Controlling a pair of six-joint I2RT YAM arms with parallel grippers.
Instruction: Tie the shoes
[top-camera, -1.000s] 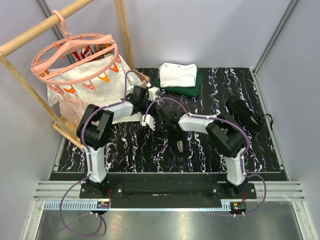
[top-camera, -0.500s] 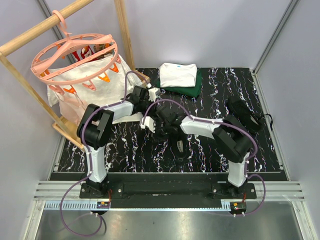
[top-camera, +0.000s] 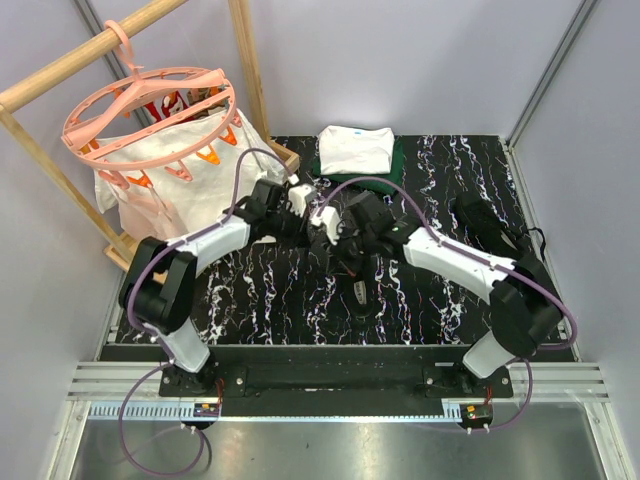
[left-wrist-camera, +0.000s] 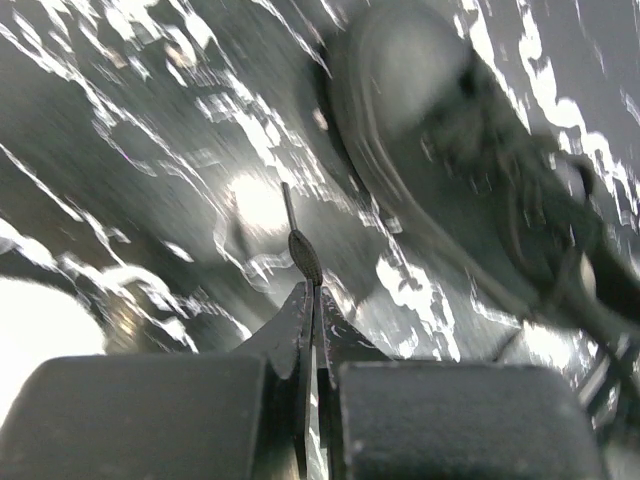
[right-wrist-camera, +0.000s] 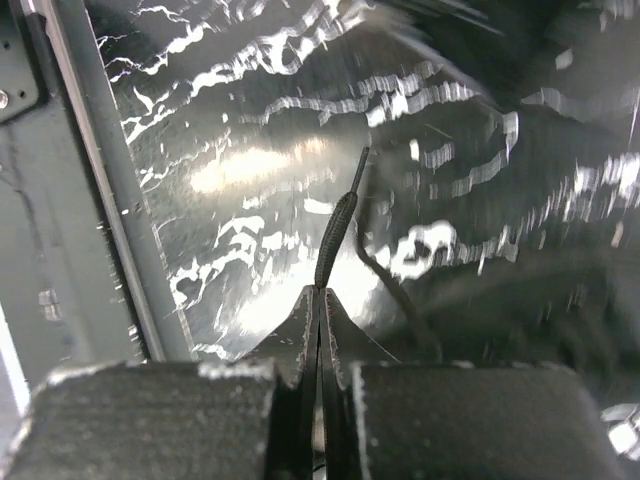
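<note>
The shoe (top-camera: 350, 268), a small black sneaker with a pale grey patch (top-camera: 358, 293) at its near end, lies mid-mat beneath both wrists. My left gripper (top-camera: 312, 218) comes in from the left, and my right gripper (top-camera: 338, 238) reaches in from the right, close beside it. The left wrist view has my left gripper (left-wrist-camera: 315, 290) shut on a black lace end (left-wrist-camera: 304, 255), with the blurred shoe (left-wrist-camera: 450, 140) to the upper right. In the right wrist view my right gripper (right-wrist-camera: 320, 292) is shut on another lace end (right-wrist-camera: 335, 232).
Folded white and dark green clothes (top-camera: 357, 152) lie at the mat's far edge. A pink round hanger (top-camera: 150, 115) on a wooden rack (top-camera: 60, 180) with white cloth stands at far left. A dark object (top-camera: 485, 225) rests on the right. A metal rail (right-wrist-camera: 90, 200) borders the mat.
My right gripper has shut on a lace end. Both arms have stretched out, and my right wrist has shifted right and towards the far side over the shoe.
</note>
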